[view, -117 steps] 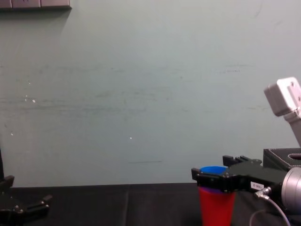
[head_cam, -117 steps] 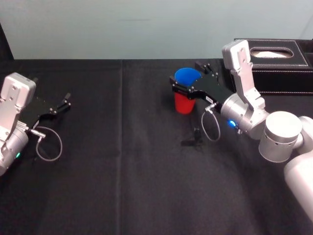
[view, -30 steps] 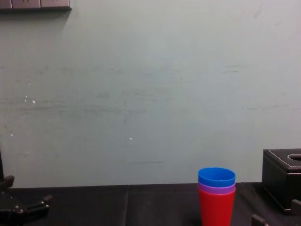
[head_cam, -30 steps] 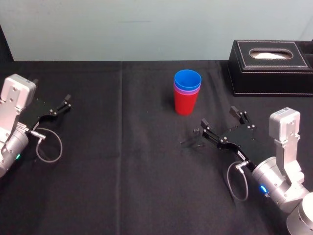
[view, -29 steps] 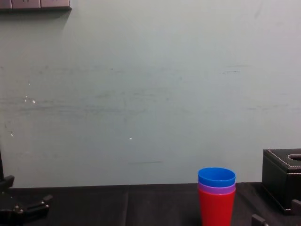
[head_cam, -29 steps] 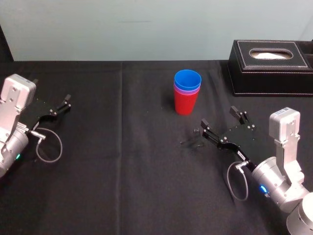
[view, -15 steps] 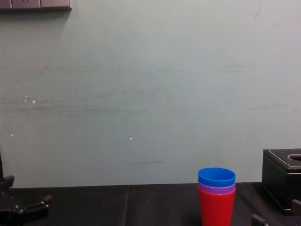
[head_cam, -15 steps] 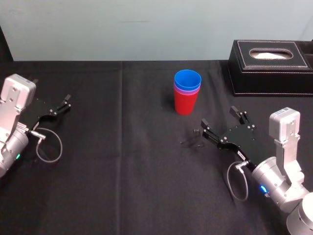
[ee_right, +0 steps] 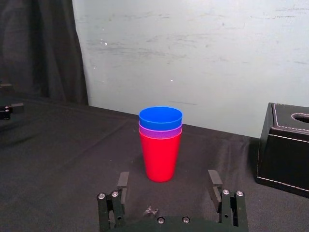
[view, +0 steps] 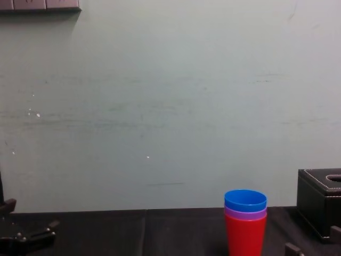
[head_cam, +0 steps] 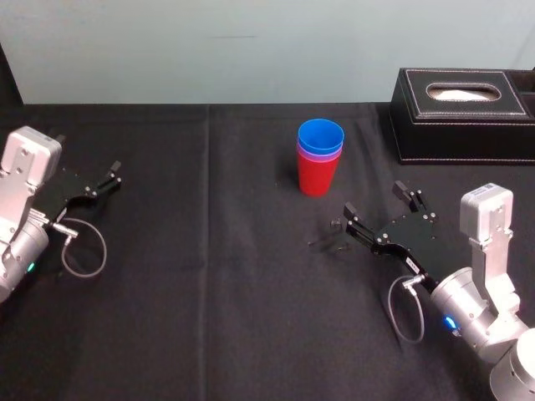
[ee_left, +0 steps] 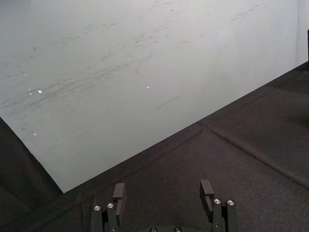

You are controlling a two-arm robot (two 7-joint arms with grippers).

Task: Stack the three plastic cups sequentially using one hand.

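Observation:
The three cups stand nested in one upright stack on the black cloth: red cup (head_cam: 318, 175) at the bottom, purple cup (head_cam: 319, 155) as a thin band, blue cup (head_cam: 321, 135) on top. The chest view shows the red cup (view: 245, 234), the purple cup (view: 245, 213) and the blue cup (view: 245, 200); the right wrist view has the red cup (ee_right: 160, 155) and blue cup (ee_right: 160, 118) straight ahead. My right gripper (head_cam: 378, 203) (ee_right: 168, 180) is open, empty, nearer than the stack and to its right. My left gripper (head_cam: 109, 173) (ee_left: 162, 189) rests open at the far left.
A dark stitched tissue box (head_cam: 462, 113) sits at the back right, also in the chest view as the tissue box (view: 319, 205). A small dark bit (head_cam: 333, 224) lies on the cloth in front of the stack. A pale wall (view: 160, 106) rises behind the table.
About four seconds ago my right gripper was around the stack's top; it has since let go and pulled back toward me. Over the last second nothing has moved.

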